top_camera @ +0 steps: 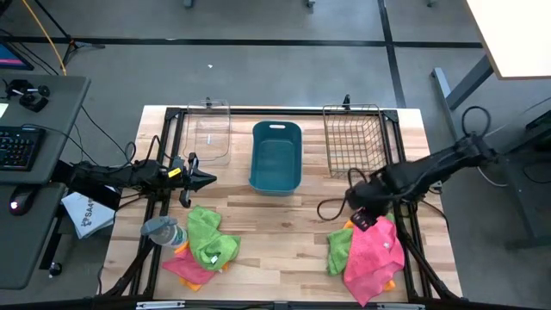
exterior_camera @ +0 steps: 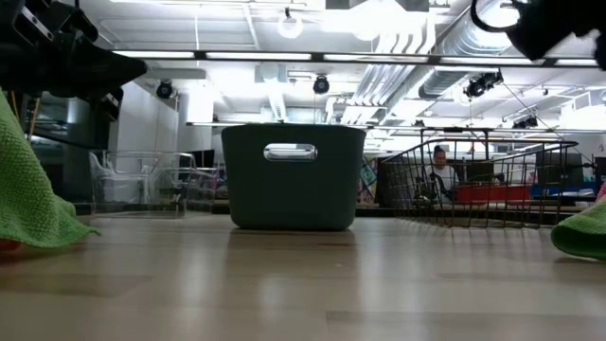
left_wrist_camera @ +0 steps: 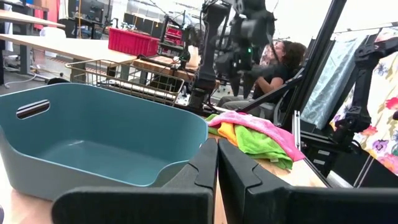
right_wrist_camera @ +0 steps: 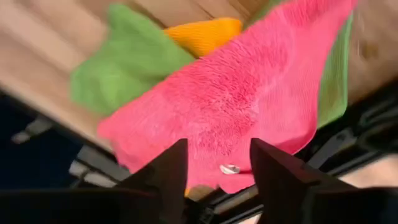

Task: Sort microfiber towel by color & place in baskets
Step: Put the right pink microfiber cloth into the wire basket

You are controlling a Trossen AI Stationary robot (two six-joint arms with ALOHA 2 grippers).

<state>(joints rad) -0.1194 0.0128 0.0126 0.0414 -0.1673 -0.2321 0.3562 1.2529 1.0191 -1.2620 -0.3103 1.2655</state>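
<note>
Three bins stand in a row at the table's far side: a clear bin (top_camera: 209,133), a teal tub (top_camera: 275,155) and a wire basket (top_camera: 351,138). Near the left front lies a heap with a green towel (top_camera: 211,241), a pink towel (top_camera: 189,269) and a bottle (top_camera: 164,231). At the right front a big pink towel (top_camera: 374,254) lies over a green towel (top_camera: 338,250) and an orange one (right_wrist_camera: 205,34). My right gripper (right_wrist_camera: 217,149) hovers open above that pink towel (right_wrist_camera: 249,93). My left gripper (top_camera: 209,179) is shut and empty, raised left of the teal tub (left_wrist_camera: 93,143).
Dark frame bars run along the table's left and right sides. A desk with a keyboard (top_camera: 17,146) stands left of the table. A cable loop (top_camera: 331,207) hangs by the right arm. Bare wood lies between the two heaps, in front of the tub. A person (left_wrist_camera: 280,62) sits beyond the table.
</note>
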